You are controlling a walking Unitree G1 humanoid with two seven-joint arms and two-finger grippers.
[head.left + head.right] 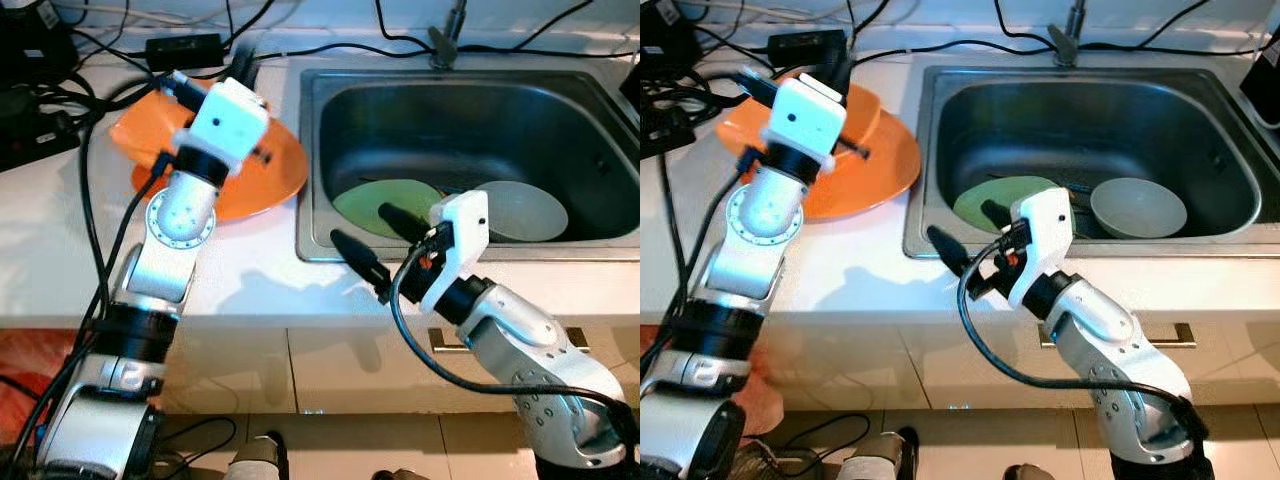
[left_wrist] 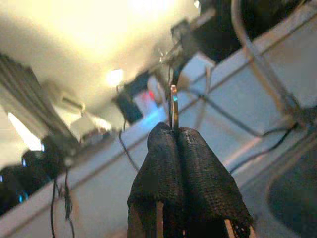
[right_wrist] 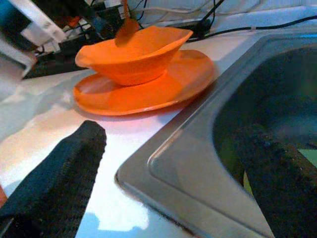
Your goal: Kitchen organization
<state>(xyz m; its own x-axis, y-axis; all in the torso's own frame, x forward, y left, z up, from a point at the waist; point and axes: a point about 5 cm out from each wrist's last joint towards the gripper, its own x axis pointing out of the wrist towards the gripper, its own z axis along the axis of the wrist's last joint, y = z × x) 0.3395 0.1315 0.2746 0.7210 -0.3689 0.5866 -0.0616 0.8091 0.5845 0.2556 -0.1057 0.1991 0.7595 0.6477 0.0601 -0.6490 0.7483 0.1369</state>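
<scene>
The left pincer is clamped on a thin spoon above the orange bowl. The right pincer, fingers apart, straddles the sink rim (front left corner).

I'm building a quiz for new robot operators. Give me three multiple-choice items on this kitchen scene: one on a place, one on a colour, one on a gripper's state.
1. Where does the green plate lie?
A. In the sink
B. On the counter left of the sink
C. On the floor

2. What colour is the bowl on the counter?
A. Blue
B. Orange
C. White

3. How do the right gripper's fingers stand?
A. Shut on a plate
B. Shut on nothing
C. Open, holding nothing

Answers:
1. A: the green plate lies on the bottom of the sink, beside a grey bowl.
2. B: the orange bowl sits on an orange plate.
3. C: the right gripper has its fingers apart over the sink's front corner, with nothing between them.
</scene>
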